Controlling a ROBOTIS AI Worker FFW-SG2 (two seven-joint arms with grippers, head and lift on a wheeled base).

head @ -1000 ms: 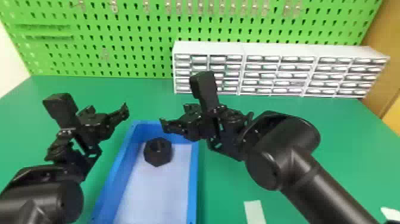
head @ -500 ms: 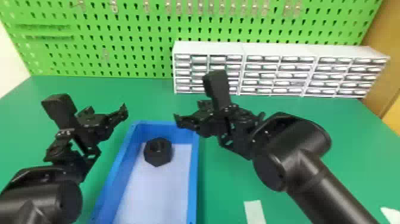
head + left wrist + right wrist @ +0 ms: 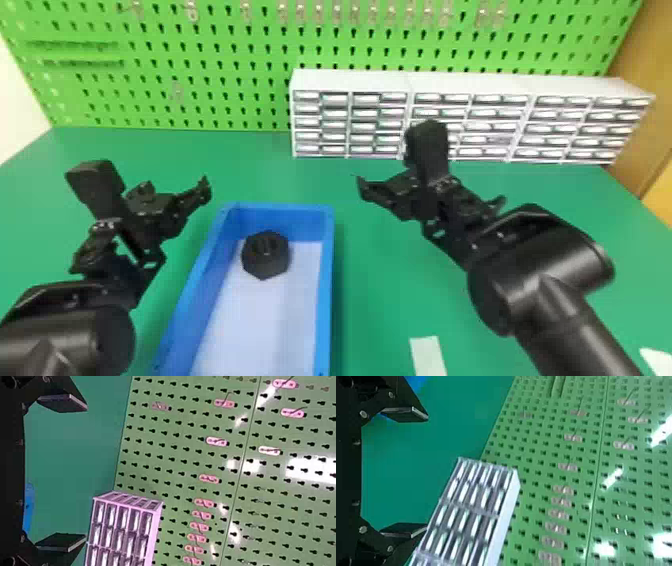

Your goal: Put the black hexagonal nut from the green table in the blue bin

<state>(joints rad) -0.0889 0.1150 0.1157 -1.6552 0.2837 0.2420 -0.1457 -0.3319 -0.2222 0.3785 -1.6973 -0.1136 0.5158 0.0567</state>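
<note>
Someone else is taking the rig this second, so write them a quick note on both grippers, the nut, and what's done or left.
Left gripper: jaws open, nothing between them, left of the bin.
Right gripper: jaws open and empty, right of the bin.
Black hexagonal nut: inside the blue bin, towards its far end.
Done: the nut is in the bin.
Left: nothing more to place; probably just park both arms clear of the bin.
</note>
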